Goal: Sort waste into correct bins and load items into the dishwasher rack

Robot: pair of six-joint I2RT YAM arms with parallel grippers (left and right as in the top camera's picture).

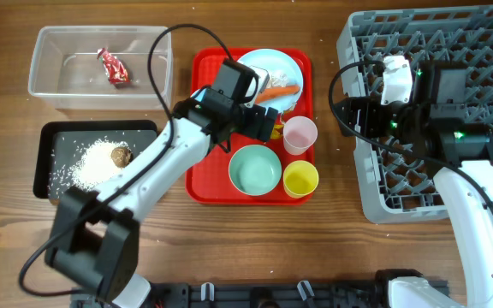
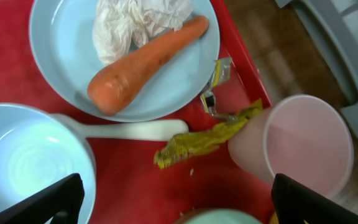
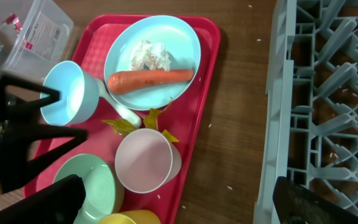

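Observation:
My left gripper (image 1: pixel 266 126) (image 2: pixel 178 202) is open and empty, low over the red tray (image 1: pixel 205 175). Just ahead of it lies the crumpled yellow wrapper (image 2: pixel 204 140) (image 3: pixel 124 124), between the white spoon (image 2: pixel 129 129) and the pink cup (image 2: pixel 303 146) (image 1: pixel 299 134). The orange carrot (image 2: pixel 145 62) (image 1: pixel 281 90) lies on the pale blue plate (image 1: pixel 272 64) beside a white crumpled tissue (image 2: pixel 135 22). The pale blue bowl (image 2: pixel 23 162) (image 3: pixel 67 93), teal bowl (image 1: pixel 255 168) and yellow cup (image 1: pixel 300 178) stand on the tray. My right gripper (image 1: pixel 342 115) (image 3: pixel 182 199) is open and empty at the left edge of the grey rack (image 1: pixel 478 184).
The clear tub (image 1: pixel 58 81) at the back left holds a red wrapper (image 1: pixel 114 67). The black bin (image 1: pixel 45 158) in front of it holds white rice (image 1: pixel 88 164) and a brown lump (image 1: pixel 121 156). A few rice grains lie on the wood between tray and rack.

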